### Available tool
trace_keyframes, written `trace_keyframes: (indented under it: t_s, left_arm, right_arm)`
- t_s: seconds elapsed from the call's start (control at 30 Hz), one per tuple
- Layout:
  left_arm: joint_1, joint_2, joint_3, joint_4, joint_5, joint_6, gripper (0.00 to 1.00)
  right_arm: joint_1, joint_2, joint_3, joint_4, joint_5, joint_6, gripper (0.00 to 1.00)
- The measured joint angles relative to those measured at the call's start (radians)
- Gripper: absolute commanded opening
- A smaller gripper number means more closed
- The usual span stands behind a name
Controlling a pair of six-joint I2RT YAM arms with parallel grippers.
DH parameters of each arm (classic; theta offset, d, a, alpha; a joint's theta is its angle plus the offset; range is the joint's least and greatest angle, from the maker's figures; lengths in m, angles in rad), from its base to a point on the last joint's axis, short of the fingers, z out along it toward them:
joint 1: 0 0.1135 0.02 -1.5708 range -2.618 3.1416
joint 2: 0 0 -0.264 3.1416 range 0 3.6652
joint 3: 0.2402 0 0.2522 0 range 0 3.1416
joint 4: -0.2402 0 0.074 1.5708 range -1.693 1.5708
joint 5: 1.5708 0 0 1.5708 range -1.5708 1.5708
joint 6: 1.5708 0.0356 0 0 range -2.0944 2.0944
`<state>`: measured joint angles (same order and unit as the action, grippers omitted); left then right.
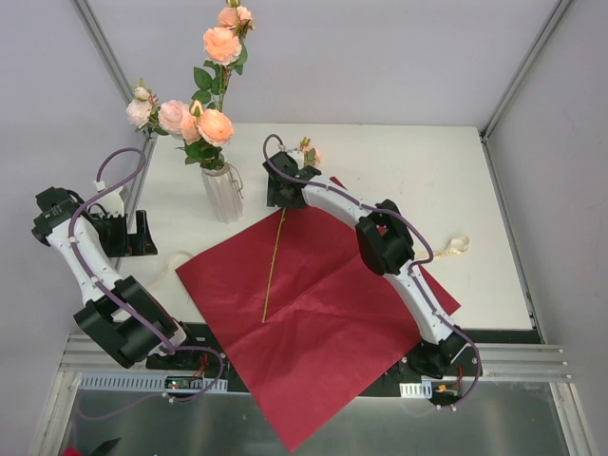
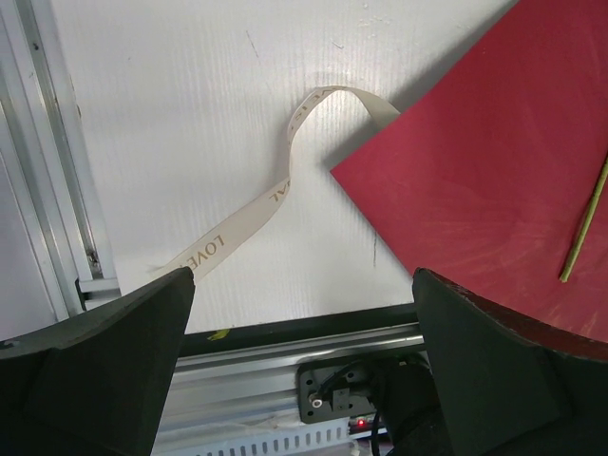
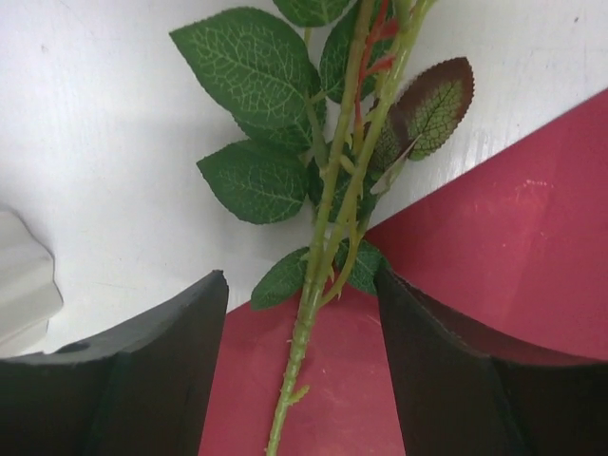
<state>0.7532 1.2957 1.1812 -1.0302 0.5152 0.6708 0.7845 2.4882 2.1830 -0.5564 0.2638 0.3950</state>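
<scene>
A single rose lies on the table, its bloom (image 1: 310, 154) on the white surface and its long green stem (image 1: 274, 266) running down across the red paper sheet (image 1: 323, 313). My right gripper (image 1: 283, 195) hovers over the stem's upper part. In the right wrist view that gripper (image 3: 299, 275) is open, with the thorny stem (image 3: 306, 332) lying between the fingers and touching neither; leaves (image 3: 256, 66) spread beyond them. My left gripper (image 1: 128, 236) stands open at the table's left side, holding nothing. Below the left gripper (image 2: 302, 275) a cream printed ribbon (image 2: 275, 195) curls beside the paper's corner (image 2: 494, 161).
A white ribbed vase (image 1: 223, 193) with several peach and pink roses (image 1: 217, 125) stands just left of the right gripper; its base (image 3: 19, 285) shows in the right wrist view. Another ribbon (image 1: 458, 248) lies right of the paper. Metal rails (image 1: 285, 366) run along the near edge.
</scene>
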Motion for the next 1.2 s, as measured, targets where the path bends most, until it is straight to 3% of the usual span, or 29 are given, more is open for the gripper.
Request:
trace_keyframes:
  t_s: [0.1, 0.13, 0.23, 0.3, 0.47, 0.67, 0.83, 1.07, 1.2]
  left_arm:
    - [0.011, 0.0, 0.0, 0.0, -0.001, 0.003, 0.99]
    - [0.014, 0.0, 0.0, 0.0, 0.0, 0.003, 0.99]
    - [0.021, 0.0, 0.0, 0.0, 0.0, 0.008, 0.99]
    - [0.022, 0.0, 0.0, 0.0, 0.0, 0.014, 0.99]
    - [0.041, 0.0, 0.0, 0.0, 0.0, 0.028, 0.99]
    - [0.047, 0.0, 0.0, 0.0, 0.0, 0.033, 0.99]
    - [0.047, 0.0, 0.0, 0.0, 0.0, 0.035, 0.99]
    - [0.047, 0.0, 0.0, 0.0, 0.0, 0.037, 0.99]
    - [0.047, 0.0, 0.0, 0.0, 0.0, 0.037, 0.99]
  right_arm:
    - [0.006, 0.0, 0.007, -0.031, 0.029, 0.007, 0.52]
    - [0.006, 0.0, 0.007, -0.041, 0.039, 0.007, 0.42]
    - [0.006, 0.003, 0.007, -0.067, 0.066, 0.005, 0.26]
    - [0.007, 0.006, 0.011, -0.077, 0.089, -0.002, 0.22]
    - [0.01, 0.011, 0.017, -0.09, 0.118, -0.006, 0.01]
    - [0.011, -0.008, -0.023, -0.047, 0.131, -0.002, 0.01]
    - [-0.006, -0.172, -0.26, 0.069, 0.124, 0.016, 0.01]
    - [-0.052, -0.496, -0.434, 0.358, 0.093, -0.031, 0.01]
    - [-0.047, -0.68, -0.488, 0.613, 0.055, -0.102, 0.01]
